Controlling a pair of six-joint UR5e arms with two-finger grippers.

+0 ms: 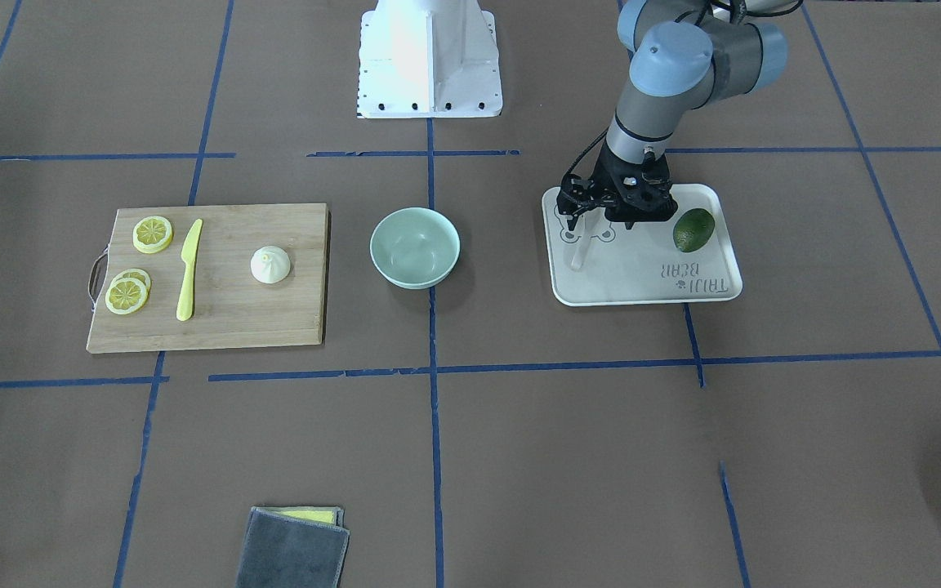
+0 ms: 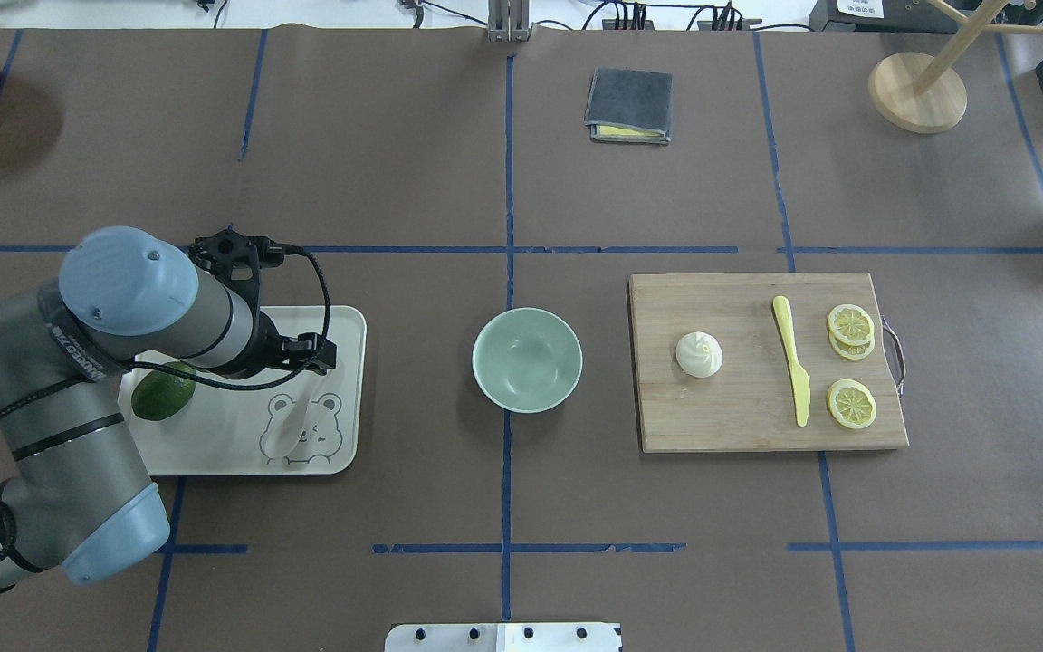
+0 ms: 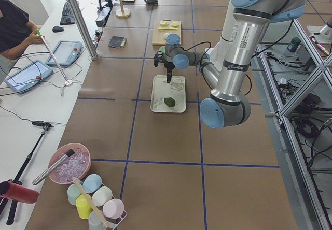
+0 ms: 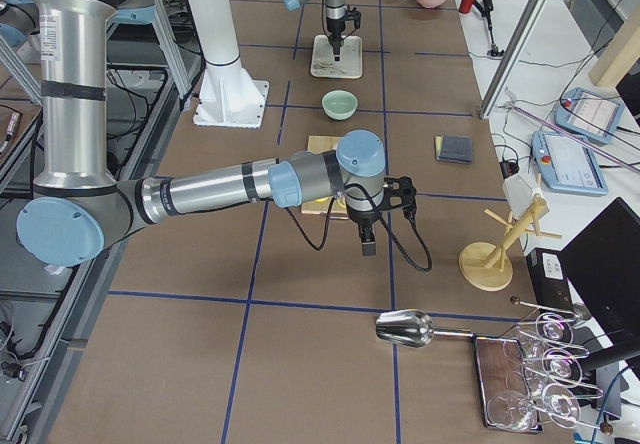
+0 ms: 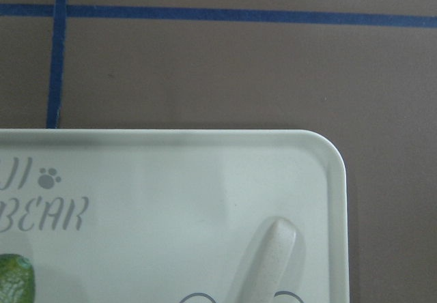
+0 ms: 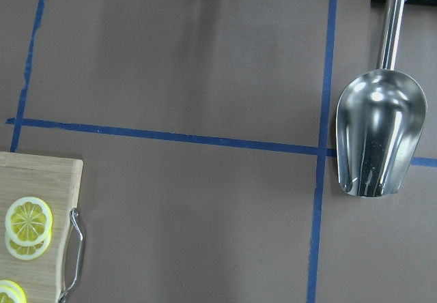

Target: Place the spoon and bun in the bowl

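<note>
The left gripper (image 1: pixel 630 214) hangs low over one white tray (image 2: pixel 214 435). Its fingers do not show in the wrist view, but they are spread wide. The single pale spoon (image 2: pixel 286 433) lies flat on the tray right below this gripper, untouched as far as the views show, its handle pointing away from the robot. One green avocado (image 2: pixel 162 391) sits on the same tray, on the gripper's side away from the bowl.

One mint-green bowl (image 2: pixel 527 362) stands off the tray, to the gripper's right, with nothing in it. Farther the same way lies one wooden cutting board (image 2: pixel 739 417). It carries the one white bun (image 2: pixel 699 354), one yellow knife (image 2: pixel 792 371) and three lemon slices (image 2: pixel 851 403), two of them overlapping. One folded grey cloth (image 2: pixel 628 106) lies well apart, across the table.

The right gripper (image 4: pixel 367 244) hangs beyond the board's far end, well apart from the bun. It shows only from the side, so its state cannot be told. One metal scoop (image 6: pixel 375 139) lies on the table below its camera.
</note>
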